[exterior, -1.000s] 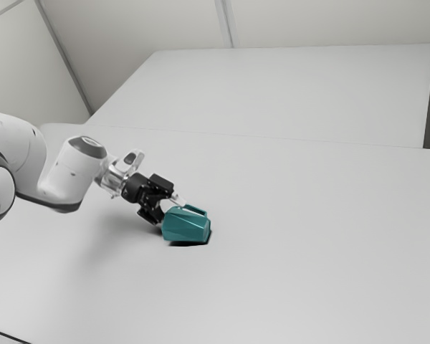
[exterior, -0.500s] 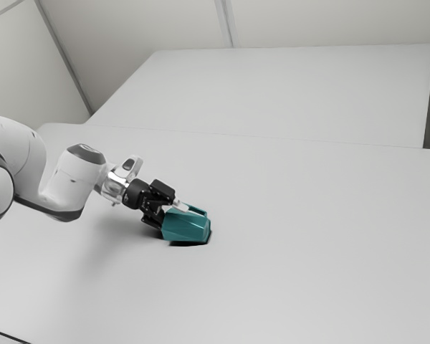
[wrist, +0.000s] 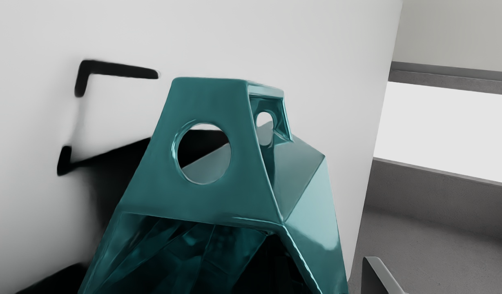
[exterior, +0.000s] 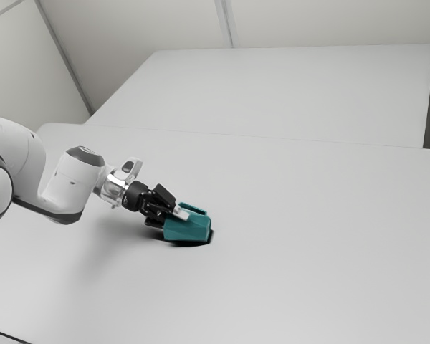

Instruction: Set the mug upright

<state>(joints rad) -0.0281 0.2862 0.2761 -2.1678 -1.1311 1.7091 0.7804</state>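
The teal faceted mug (exterior: 188, 230) lies on its side on the table, its mouth facing my hand and its handle along the upper side. At that mouth end is my gripper (exterior: 173, 216), with one light fingertip overlapping the mug's upper side in the exterior view. Up close, the wrist view shows the mug (wrist: 161, 196) with its open mouth and holed handle. A fingertip of my gripper (wrist: 377, 275) stands outside the wall, with a gap between them; the other fingertip is hidden. The gripper is open.
The pale table (exterior: 294, 272) stretches around the mug, which casts a dark shadow on it. Beyond stands a raised pale surface (exterior: 287, 93). A table edge and a grey ledge (wrist: 438, 200) appear beside the mug in the wrist view.
My hand has moved toward the exterior view's right and slightly down, and it has turned. Its light fingertip now overlaps the mug's side. The mug has shifted slightly, still lying down.
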